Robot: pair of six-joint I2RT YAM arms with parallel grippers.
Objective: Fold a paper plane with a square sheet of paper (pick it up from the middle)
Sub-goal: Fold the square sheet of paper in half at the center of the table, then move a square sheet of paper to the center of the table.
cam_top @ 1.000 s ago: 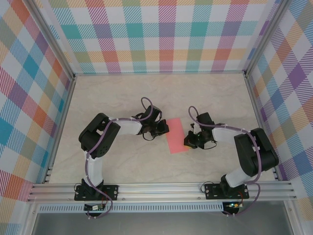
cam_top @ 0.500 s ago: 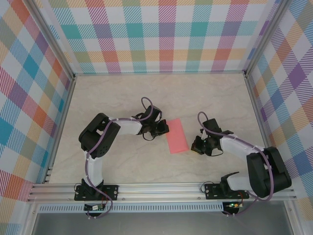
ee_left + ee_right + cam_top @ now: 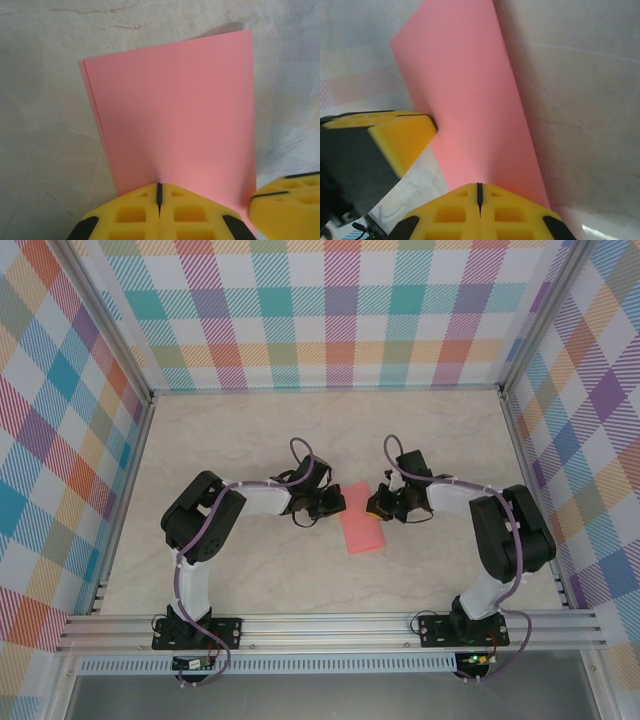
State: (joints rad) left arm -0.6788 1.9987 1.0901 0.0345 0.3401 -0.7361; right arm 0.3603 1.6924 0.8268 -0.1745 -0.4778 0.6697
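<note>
Pale marble-patterned worktop (image 3: 250, 440), boxed on three sides by plaid walls (image 3: 330, 310) in pastel checks; aluminium rail (image 3: 330, 625) along the near edge carries both bases. Left arm (image 3: 205, 515) bends up from its base and reaches right toward centre; right arm (image 3: 505, 530) mirrors it, reaching left. Between them, at mid-worktop, lies the square sheet of paper (image 3: 361, 520), salmon-pink, lying flat as a narrow rectangle, long axis running front to back with a slight tilt. Left wrist view: two layers show along the paper's left edge, so the sheet is doubled over; surface smooth, unmarked. Left claw (image 3: 338, 503) sits at the paper's left long edge, its yellow fingers (image 3: 135, 215) pressed together with only a thin seam between them, tips touching the pink. Right claw (image 3: 374, 508) sits at the opposite long edge toward the far end, fingers likewise together, tips on the paper. Cannot tell whether either claw pinches any paper or merely rests on it. The two claws are near each other, apart, with the sheet's width between.
</note>
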